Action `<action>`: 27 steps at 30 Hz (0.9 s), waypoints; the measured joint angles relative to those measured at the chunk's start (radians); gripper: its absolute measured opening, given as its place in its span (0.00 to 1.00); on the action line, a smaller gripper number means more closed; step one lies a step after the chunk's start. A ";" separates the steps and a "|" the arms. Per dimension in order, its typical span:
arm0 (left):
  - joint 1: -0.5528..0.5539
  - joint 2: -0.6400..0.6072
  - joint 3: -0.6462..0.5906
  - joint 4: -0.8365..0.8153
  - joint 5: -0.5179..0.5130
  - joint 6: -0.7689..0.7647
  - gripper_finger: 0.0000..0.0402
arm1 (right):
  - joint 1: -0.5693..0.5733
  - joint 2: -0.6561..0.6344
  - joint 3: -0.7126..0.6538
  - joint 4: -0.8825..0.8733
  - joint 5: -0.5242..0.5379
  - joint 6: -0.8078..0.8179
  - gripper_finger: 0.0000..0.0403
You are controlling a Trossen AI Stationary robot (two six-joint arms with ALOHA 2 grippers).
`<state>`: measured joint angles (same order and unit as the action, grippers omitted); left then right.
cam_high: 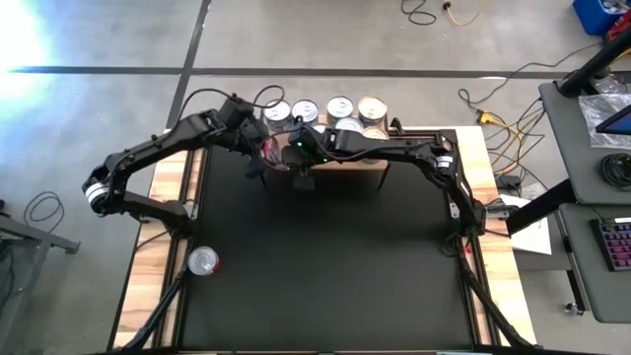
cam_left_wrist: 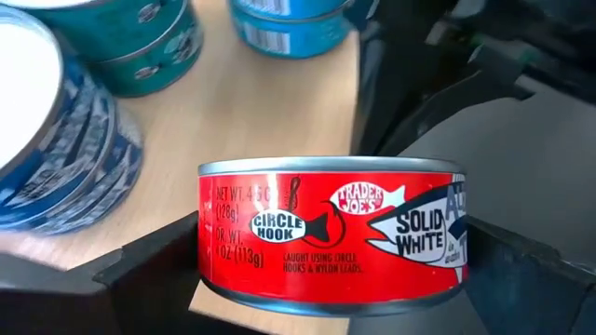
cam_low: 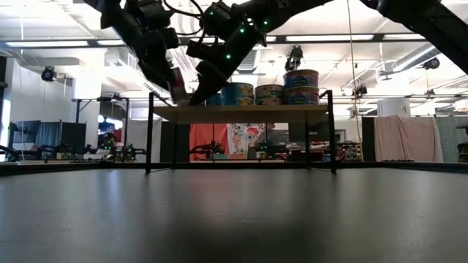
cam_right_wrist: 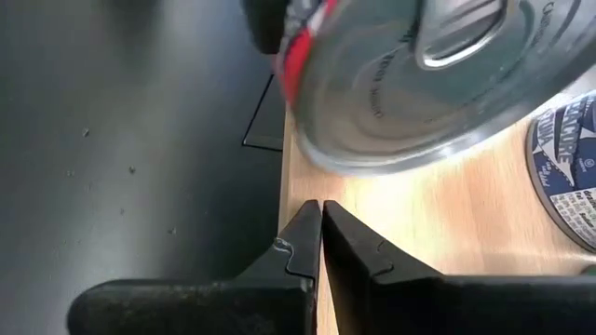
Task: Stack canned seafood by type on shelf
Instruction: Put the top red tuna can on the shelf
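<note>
Between our left gripper's (cam_left_wrist: 326, 270) wide fingers we grip a red Trader Joe's tuna tin (cam_left_wrist: 331, 233) over the shelf's (cam_left_wrist: 270, 112) wood corner, just beside our pinched-shut right gripper (cam_right_wrist: 321, 228), ready to join stacked tins.

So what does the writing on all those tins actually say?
"TRADER JOE'S", on the red tin held in the left pincer.
"CIRCLE HOOK", same tin.
"SOLID WHITE", same tin.
"NET WT", "(128g)", "(113g)", same tin.
"CAUGHT USING CIRCLE HOOKS & NYLON LEADS", same tin.
Labels on the blue tins on the shelf: too blurred to read.
</note>
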<state>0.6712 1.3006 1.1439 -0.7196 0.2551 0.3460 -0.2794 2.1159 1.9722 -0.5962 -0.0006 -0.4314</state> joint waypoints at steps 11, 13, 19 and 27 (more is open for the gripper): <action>0.000 -0.059 0.000 -0.003 -0.002 -0.106 1.00 | 0.013 -0.076 0.069 -0.090 0.014 -0.007 0.03; 0.000 -0.096 0.000 0.004 0.002 -0.149 1.00 | 0.020 -0.115 0.069 -0.104 0.028 -0.038 0.04; -0.004 -0.209 -0.056 0.178 0.034 -0.389 1.00 | 0.054 -0.190 0.065 -0.103 0.037 -0.077 0.16; -0.012 -0.318 -0.138 0.393 0.020 -0.621 1.00 | 0.150 -0.259 0.064 0.007 0.318 -0.131 0.47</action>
<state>0.6590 0.9826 1.0054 -0.3271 0.2749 -0.2749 -0.1292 1.8573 2.0357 -0.5893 0.3178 -0.5620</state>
